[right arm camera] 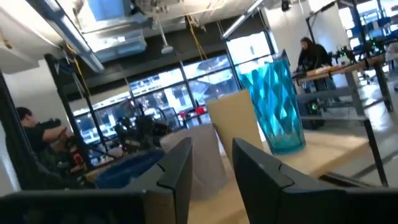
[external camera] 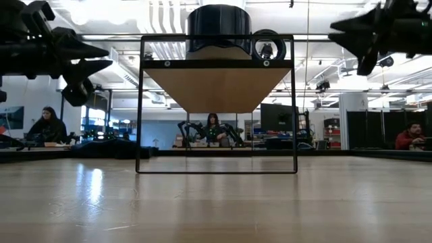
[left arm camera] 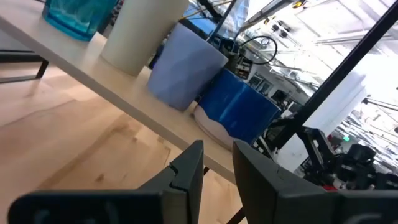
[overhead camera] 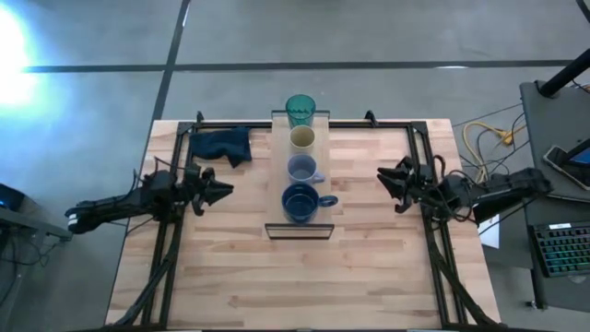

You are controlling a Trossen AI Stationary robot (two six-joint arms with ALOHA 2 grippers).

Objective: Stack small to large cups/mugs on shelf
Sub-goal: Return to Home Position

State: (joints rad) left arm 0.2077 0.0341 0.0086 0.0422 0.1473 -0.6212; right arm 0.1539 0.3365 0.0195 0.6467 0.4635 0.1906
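The left tool [overhead camera: 219, 191] is hovering above the bench [overhead camera: 369, 277] just left of the shelf [overhead camera: 278, 184], with its fingers apart and nothing between them. The right tool [overhead camera: 385, 182] is mirroring it on the shelf's other side, well clear of the board, and is likewise parted and empty. Between them, four vessels are standing upright in a close single row on the raised shelf: the teal tumbler [overhead camera: 300, 109] at the far end, then the cream-yellow cup [overhead camera: 302, 138], the pale blue-grey mug [overhead camera: 302, 168], and the wide navy mug [overhead camera: 300, 202] nearest the camera end, its handle pointing toward the right arm. A dark blue cloth [overhead camera: 223, 145] is lying on the bench beside the shelf's far left. The arrangement appears complete, so the remaining hazard lies in withdrawing the arms. A sweep passing too close could be clipping the thin metal frame or the projecting handle, and because the vessels are crowding one another on a narrow board, one knock would likely be travelling down the row and tipping an end piece off.
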